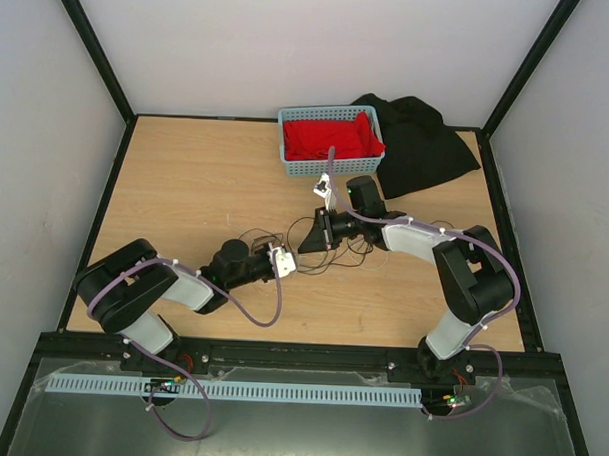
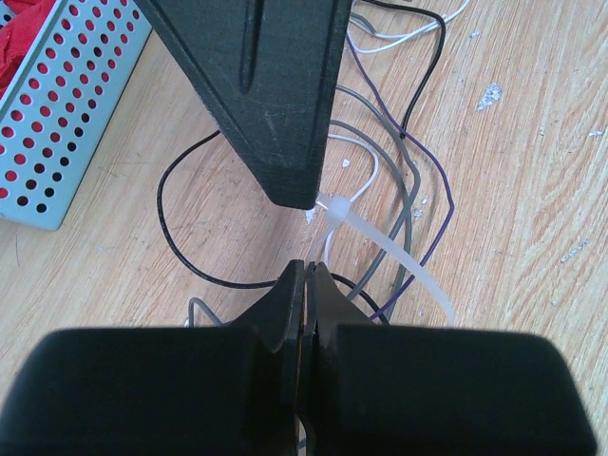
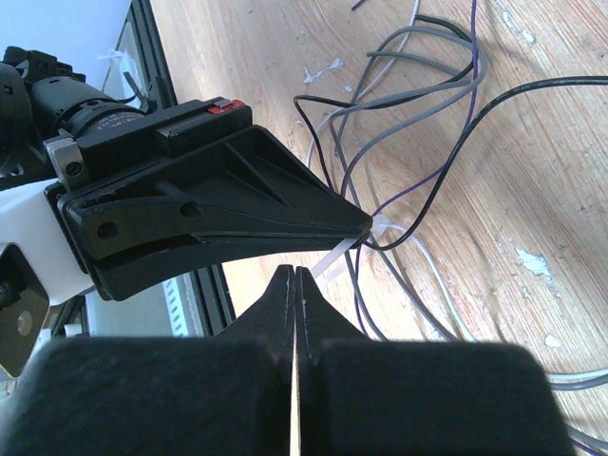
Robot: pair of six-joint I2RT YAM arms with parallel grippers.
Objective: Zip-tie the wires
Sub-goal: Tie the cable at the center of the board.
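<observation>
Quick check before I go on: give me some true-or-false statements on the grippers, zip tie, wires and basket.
1. The left gripper and right gripper are both shut. True.
2. The basket is empty. False: it holds a red cloth.
3. The zip tie runs between the two gripper tips. True.
4. The wires are in the basket. False: they lie on the table, around the grippers.
5. In the top view, a black cloth lies right of the basket. True.
</observation>
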